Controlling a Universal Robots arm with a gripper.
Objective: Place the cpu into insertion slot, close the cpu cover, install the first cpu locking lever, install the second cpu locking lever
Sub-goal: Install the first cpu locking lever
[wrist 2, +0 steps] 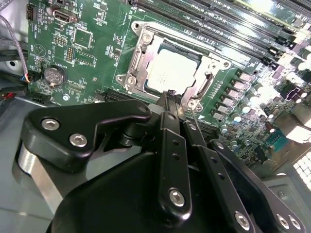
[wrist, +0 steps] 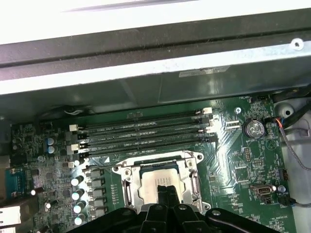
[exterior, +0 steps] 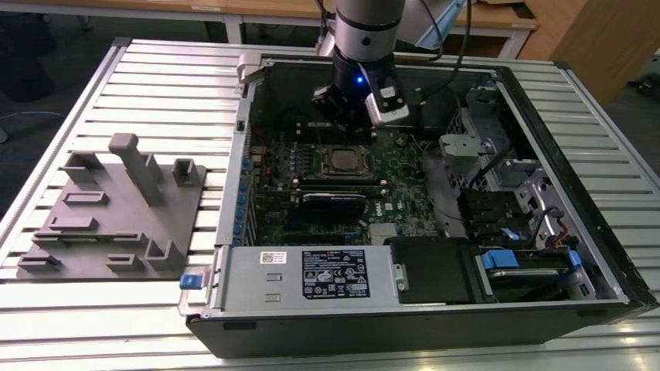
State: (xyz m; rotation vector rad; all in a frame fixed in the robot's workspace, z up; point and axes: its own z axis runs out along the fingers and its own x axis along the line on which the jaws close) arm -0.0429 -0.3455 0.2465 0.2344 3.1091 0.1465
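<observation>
Gripper [exterior: 354, 117] sits low over the green board [wrist 2: 73, 58] inside the open computer case [exterior: 577, 193], upper middle of the exterior view. Your fingers are drawn narrow, almost together, and nothing shows between them. In the second wrist view their tips [wrist 2: 181, 99] stand at the edge of the insertion slot [exterior: 321, 162]. The cpu [wrist 2: 172, 73] lies seated in that slot, silver top up. The cpu cover [wrist 2: 141, 53] lies flat around it. Lever state: you cannot tell. A grey fixture plate [exterior: 113, 224] rests at the exterior view's left.
</observation>
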